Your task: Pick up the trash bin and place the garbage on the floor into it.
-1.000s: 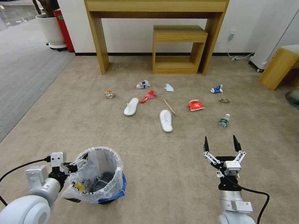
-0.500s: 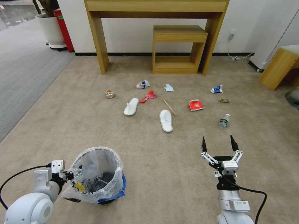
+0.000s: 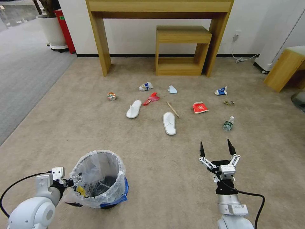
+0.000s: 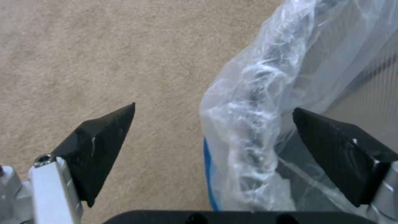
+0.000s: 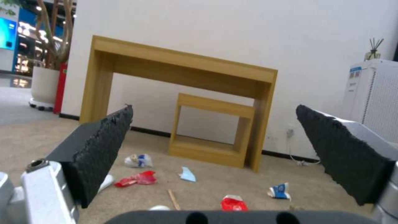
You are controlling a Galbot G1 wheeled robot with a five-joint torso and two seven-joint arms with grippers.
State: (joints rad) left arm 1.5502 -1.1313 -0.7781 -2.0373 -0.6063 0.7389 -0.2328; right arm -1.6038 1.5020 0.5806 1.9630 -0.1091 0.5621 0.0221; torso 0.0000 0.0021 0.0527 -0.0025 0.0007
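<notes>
Early stage: trash bin (image 3: 100,181) sat on carpet (image 3: 159,165), unlifted; left gripper (image 4: 211,137) spread astride its bagged rim. Right gripper (image 3: 216,149) agape, empty. Slippers (image 3: 169,123), bottle (image 3: 228,123) etc. uncollected.

L tool (image 3: 77,178) at trash bin (image 3: 98,179) rim; R tool (image 3: 218,148) spread wide over floor (image 3: 159,159).

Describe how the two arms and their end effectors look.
Both arms are white and silver with a black cable. The left end effector and right end effector have pointed black fingers on silver linkages; a white label sits low on the right arm.
</notes>
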